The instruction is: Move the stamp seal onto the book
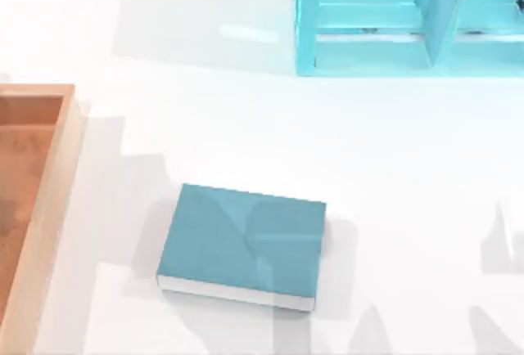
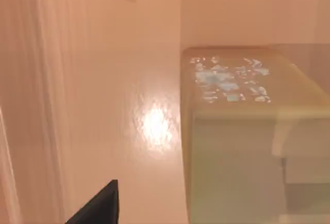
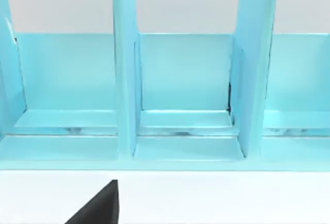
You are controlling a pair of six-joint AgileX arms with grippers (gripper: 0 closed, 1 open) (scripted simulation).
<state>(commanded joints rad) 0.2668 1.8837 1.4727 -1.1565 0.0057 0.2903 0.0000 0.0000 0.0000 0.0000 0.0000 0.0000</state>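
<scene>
Looking for the stamp seal [image 2: 242,136], we find it close in front of our left hand [image 2: 98,208], a tan block with a faint speckled mark on one face. It rests on a warm wooden surface that we judge to be the floor of the wooden tray [image 1: 70,150]. We cannot tell how far the left hand is open, and nothing seems to be held in it.

On the tabletop [image 1: 205,110], the tray sits at about nine o'clock from the book [image 1: 246,236], well apart from it. The book lies flat near the middle, its long axis running roughly nine to three with a slight tilt, and its cover is bare. So the carry should run from the tray toward three o'clock, and the left arm is clearly the nearer one.

The tray's side wall stands between seal and book, so the lift likely has to clear it. The blue shelf unit [image 1: 385,36] stands at about one o'clock from the book, out of the way. Our right hand [image 3: 98,208] faces that shelf unit; we cannot tell its opening either.
</scene>
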